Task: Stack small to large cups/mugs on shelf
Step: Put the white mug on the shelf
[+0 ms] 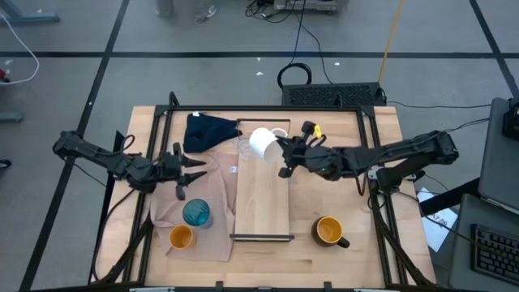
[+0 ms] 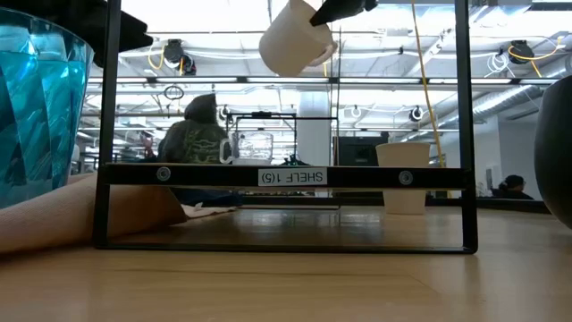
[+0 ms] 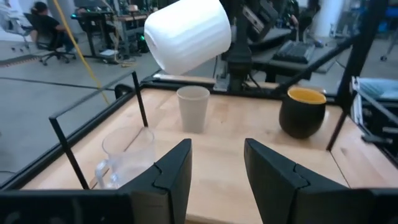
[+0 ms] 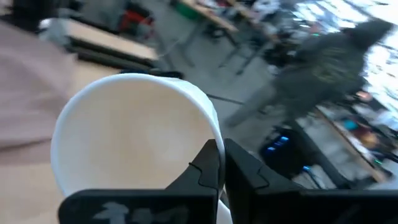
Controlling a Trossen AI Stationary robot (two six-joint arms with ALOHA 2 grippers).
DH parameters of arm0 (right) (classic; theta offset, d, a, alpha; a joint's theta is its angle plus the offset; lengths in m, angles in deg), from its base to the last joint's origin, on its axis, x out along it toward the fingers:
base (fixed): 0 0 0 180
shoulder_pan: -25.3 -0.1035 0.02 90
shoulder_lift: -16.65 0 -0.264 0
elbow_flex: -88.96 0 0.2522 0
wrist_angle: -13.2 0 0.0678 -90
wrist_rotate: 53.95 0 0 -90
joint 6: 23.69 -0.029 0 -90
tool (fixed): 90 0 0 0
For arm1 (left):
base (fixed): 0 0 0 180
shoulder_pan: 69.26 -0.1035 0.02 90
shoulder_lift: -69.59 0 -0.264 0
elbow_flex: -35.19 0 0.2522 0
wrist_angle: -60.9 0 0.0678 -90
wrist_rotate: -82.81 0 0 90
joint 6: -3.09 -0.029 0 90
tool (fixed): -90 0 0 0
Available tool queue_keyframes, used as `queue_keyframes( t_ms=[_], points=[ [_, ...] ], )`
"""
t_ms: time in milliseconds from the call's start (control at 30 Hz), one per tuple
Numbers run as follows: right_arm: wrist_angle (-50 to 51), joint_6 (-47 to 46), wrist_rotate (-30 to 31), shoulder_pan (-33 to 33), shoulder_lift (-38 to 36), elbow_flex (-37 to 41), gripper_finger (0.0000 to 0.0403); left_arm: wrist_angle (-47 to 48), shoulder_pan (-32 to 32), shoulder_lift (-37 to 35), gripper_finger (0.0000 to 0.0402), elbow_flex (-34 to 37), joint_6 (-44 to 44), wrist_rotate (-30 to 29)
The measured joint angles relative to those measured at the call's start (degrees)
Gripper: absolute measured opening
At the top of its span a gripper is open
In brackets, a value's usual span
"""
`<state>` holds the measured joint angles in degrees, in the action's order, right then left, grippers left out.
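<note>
The right gripper [image 1: 281, 146] holds the white mug [image 1: 262, 143] aloft and tilted over the far end of the shelf [image 1: 261, 203], its fingers clenched on the rim, one inside and one outside the wall. The mug appears rigid, glazed and probably slippery; a rim pinch looks adequate while tilted, though the handle would likely give surer purchase. The mug is judged breakable if dropped.

The left gripper [image 1: 185, 169] waits over the beige cloth [image 1: 169, 207], fingers parted and holding nothing. The clear glass [image 3: 124, 155] and beige-grey cup [image 3: 193, 107] stand on the shelf beneath.

Legible writing: the shelf's front label [image 2: 292, 176] appears upside down, apparently "SHELF 1(5)". No brand is visible.
</note>
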<state>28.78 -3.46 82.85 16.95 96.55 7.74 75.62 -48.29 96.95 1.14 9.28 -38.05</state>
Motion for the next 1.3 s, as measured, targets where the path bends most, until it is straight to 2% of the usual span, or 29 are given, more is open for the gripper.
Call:
queue_keyframes(
  t_ms=[167,333,467,633,733,833,1000,1100,1233,1300],
  points=[
    [-9.49,2.05,8.94,-1.03,3.04,0.86,0.0,-6.98,0.0,4.14,0.015,0.0,-0.54,-4.53],
    [-21.23,9.8,16.07,-2.0,7.73,0.86,0.0,-13.67,0.0,10.25,0.015,0.0,-3.13,-10.9],
    [-26.3,14.45,16.54,-2.22,9.38,0.86,0.0,-22.34,0.0,17.44,0.015,0.0,-7.27,-17.98],
    [-28.67,14.95,16.57,-2.29,9.29,0.86,0.0,-36.65,0.0,26.85,0.015,-0.05,-13.55,-26.03],
    [-30.01,14.97,16.55,-2.25,9.31,0.86,0.0,-41.83,0.0,32.66,0.015,-1.87,-16.24,-29.5],
    [-30.85,14.99,16.49,-1.88,9.29,0.86,0.0,-42.79,0.0,38.78,0.0149,-5.99,-18.72,-33.68],
    [-31.89,14.49,16.29,-0.65,9.36,0.86,0.0,-42.73,0.0,49.88,0.0149,-15.52,-25.08,-46.13],
    [-33.59,14.56,16.17,0.18,10.71,0.86,0.0,-42.72,0.0,55.05,0.0149,-20.12,-29.08,-51.68],
    [-41.88,18.63,16.29,0.86,13.92,0.86,0.0,-42.7,0.04,59.57,0.0149,-23.59,-32.13,-58.55],
    [-46.74,21.76,16.26,1.15,15.58,0.86,0.0,-42.8,0.02,60.73,0.0149,-24.26,-32.66,-59.05]
  ],
)
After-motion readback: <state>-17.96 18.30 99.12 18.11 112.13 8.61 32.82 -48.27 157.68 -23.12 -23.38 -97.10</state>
